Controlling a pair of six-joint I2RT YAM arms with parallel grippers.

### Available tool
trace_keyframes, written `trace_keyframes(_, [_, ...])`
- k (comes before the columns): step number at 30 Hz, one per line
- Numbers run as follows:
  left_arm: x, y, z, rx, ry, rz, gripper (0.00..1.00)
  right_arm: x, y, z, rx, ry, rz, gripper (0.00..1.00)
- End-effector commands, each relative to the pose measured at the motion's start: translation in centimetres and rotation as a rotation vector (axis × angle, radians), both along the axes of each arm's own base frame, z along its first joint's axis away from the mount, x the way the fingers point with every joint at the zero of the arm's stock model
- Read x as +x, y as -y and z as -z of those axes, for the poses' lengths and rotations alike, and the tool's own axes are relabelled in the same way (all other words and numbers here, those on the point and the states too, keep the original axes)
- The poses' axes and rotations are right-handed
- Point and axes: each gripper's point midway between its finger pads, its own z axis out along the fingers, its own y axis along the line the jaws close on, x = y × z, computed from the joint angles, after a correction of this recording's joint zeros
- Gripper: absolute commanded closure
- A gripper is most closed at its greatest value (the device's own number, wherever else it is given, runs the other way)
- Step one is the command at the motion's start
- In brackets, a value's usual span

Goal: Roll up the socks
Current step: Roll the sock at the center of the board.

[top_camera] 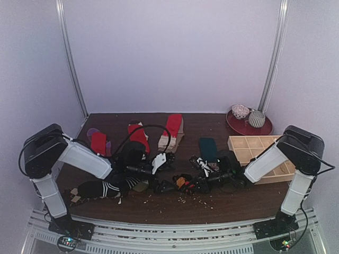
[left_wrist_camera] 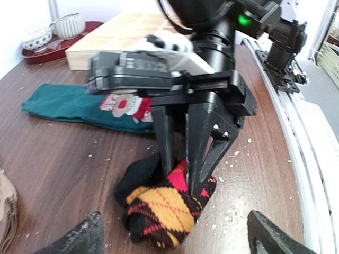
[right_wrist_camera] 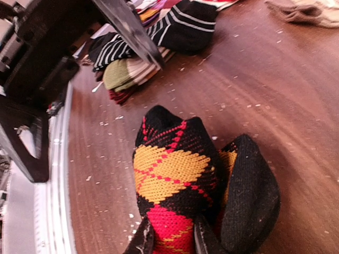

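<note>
The black sock with orange-red argyle diamonds [top_camera: 183, 183] lies bunched in a partial roll near the table's front middle. My right gripper [right_wrist_camera: 172, 242] is shut on its red end, as the left wrist view [left_wrist_camera: 183, 169] also shows. My left gripper [left_wrist_camera: 177, 238] is open, its fingertips [left_wrist_camera: 87, 235] wide apart on either side of the argyle sock [left_wrist_camera: 161, 206], just short of it. The teal monkey sock [left_wrist_camera: 69, 106] lies flat behind. Black-and-white striped socks [top_camera: 106, 188] lie under my left arm. Red-and-beige [top_camera: 172, 129] and red-and-purple [top_camera: 98, 142] socks lie at the back.
A wooden compartment tray [top_camera: 259, 151] stands at the right, under my right arm. A red plate [top_camera: 249, 127] with two bowls is at the back right. Another red sock [top_camera: 139, 135] lies at the back. White crumbs dot the wood near the front edge.
</note>
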Motion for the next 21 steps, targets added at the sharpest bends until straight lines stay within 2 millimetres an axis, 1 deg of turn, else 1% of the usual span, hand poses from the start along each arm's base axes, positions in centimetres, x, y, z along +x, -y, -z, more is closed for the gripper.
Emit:
trace_keyframes(1, [-0.5,1.4,0.0,-0.066,0.031,0.089,0.11,-7.3,6.0,9.0,-0.321,-0.428,-0.013,0.84])
trace_keyframes(5, [-0.6,1.5,1.9,-0.034,-0.009,0.095,0.17,-7.1,6.0,9.2,-0.315,-0.441,-0.011,0.84])
trace_keyframes(8, [-1.0,1.4,2.2,-0.036,-0.030,0.100,0.19,-6.9,6.0,9.1,-0.310,-0.443,-0.004,0.84])
trace_keyframes(19, [-1.0,2.6,3.9,-0.012,-0.034,0.082,0.14,-6.7,6.0,9.4,-0.313,-0.455,-0.015,0.84])
trace_keyframes(21, [-1.0,2.9,4.5,-0.002,-0.047,0.092,0.14,-6.7,6.0,9.4,-0.313,-0.457,-0.014,0.84])
